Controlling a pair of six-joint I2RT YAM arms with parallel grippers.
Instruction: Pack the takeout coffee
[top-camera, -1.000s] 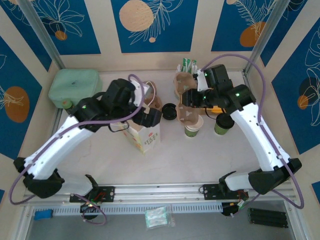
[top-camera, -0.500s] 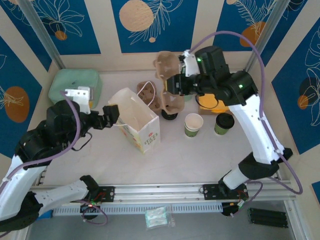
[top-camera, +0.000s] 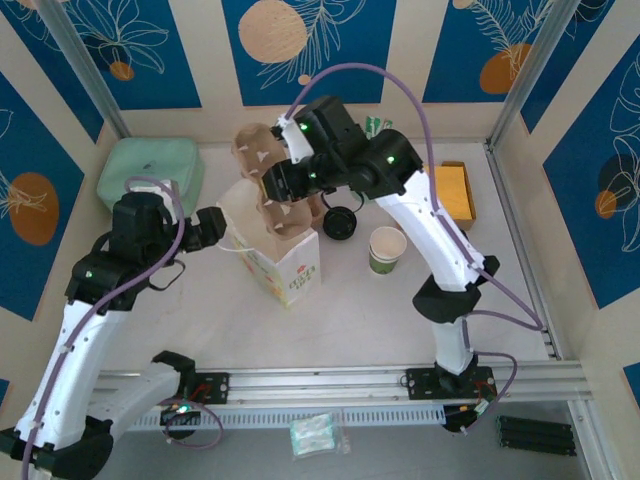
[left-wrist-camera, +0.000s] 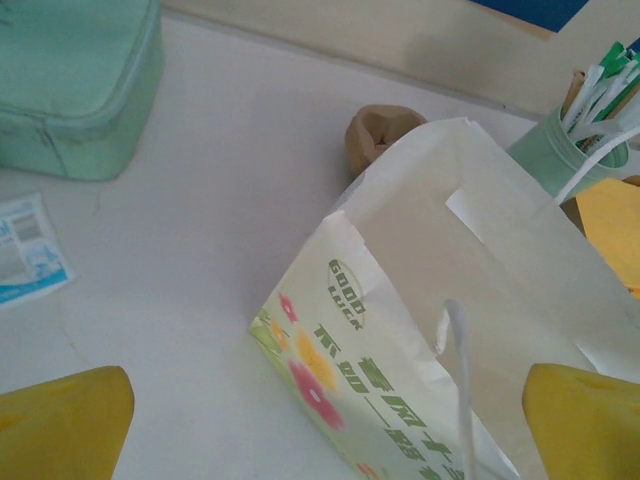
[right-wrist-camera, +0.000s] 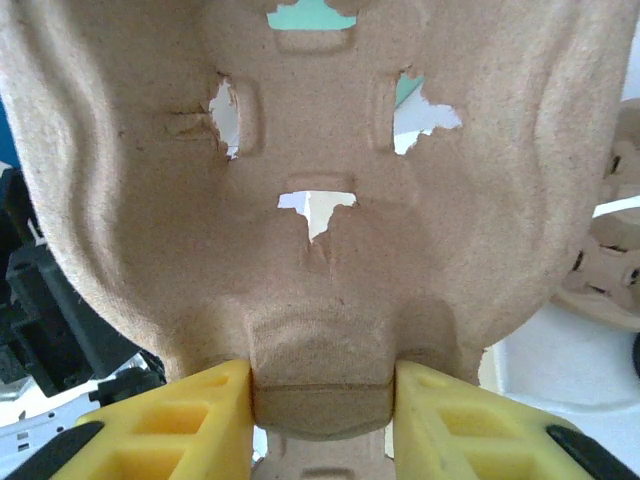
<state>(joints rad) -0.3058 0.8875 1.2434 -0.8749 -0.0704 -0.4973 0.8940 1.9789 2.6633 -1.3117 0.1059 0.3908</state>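
Your right gripper (right-wrist-camera: 320, 400) is clamping the carrier (right-wrist-camera: 320, 200) over the bag (left-wrist-camera: 450, 300); your left gripper (left-wrist-camera: 325, 415) is gaping, empty. Where the coffee is standing cannot be told. Judging it light, crushable and spillable, you are needing a gentle, upright grip round its wall.

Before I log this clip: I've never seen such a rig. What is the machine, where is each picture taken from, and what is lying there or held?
Two robot arms are bolted at the table's near edge, each ending in a two-finger gripper. One picture comes from a fixed camera above and behind them; the other two from cameras on the wrists. The right gripper is clamped on a brown moulded-pulp cup carrier, held over a white paper bag with a flower print. The left gripper is open, the bag between its yellow fingers. On the table lie a lidless paper cup with a green band, a round black lid, a mint-green zipped pouch and an orange box.
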